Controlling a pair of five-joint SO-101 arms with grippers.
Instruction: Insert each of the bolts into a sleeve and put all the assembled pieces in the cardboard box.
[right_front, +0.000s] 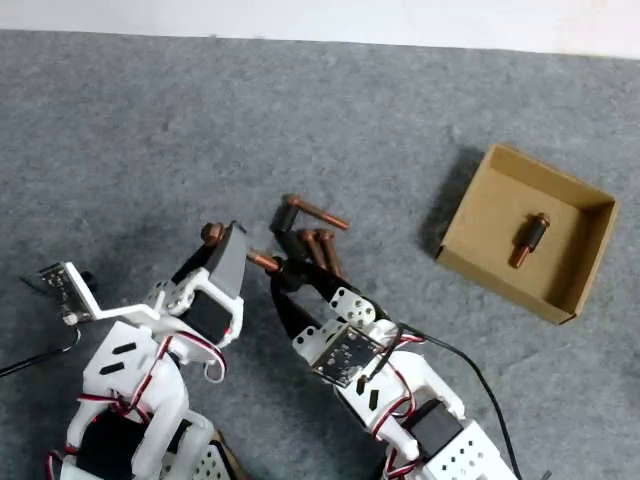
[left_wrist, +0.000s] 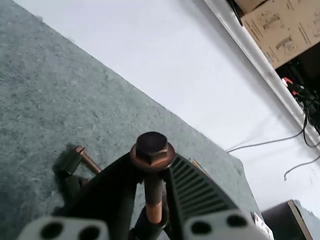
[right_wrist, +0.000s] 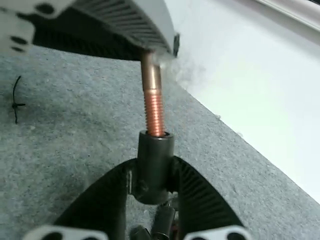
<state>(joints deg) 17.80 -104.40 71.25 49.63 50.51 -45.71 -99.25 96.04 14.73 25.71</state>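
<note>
Just left of the middle of the high view, the left gripper (right_front: 228, 258) is clamped on a copper bolt (right_front: 240, 250). The bolt's hex head points to the upper left and its threaded tip to the lower right. In the left wrist view the bolt's shaft (left_wrist: 154, 192) sits tight between that gripper's black finger and its grey ribbed one, and the head stands clear above them.

The right gripper (right_front: 283, 268) sits just right of the bolt's tip, closed narrowly around a black sleeve (right_front: 280, 268). The right wrist view shows the sleeve (right_wrist: 156, 160) upright between the two black fingers (right_wrist: 200, 200). The bolt's threaded end (right_wrist: 154, 112) comes down from the left gripper's body at the top of the frame and just enters the sleeve's mouth.

Above and to the right of the two grippers, several loose bolts (right_front: 320, 245) lie on the grey carpet (right_front: 150, 130), and one of them has a dark piece at its end.

At the right of the high view, well apart from both arms, the cardboard box (right_front: 500, 280) holds one assembled piece (right_front: 532, 238) lying on its floor.
</note>
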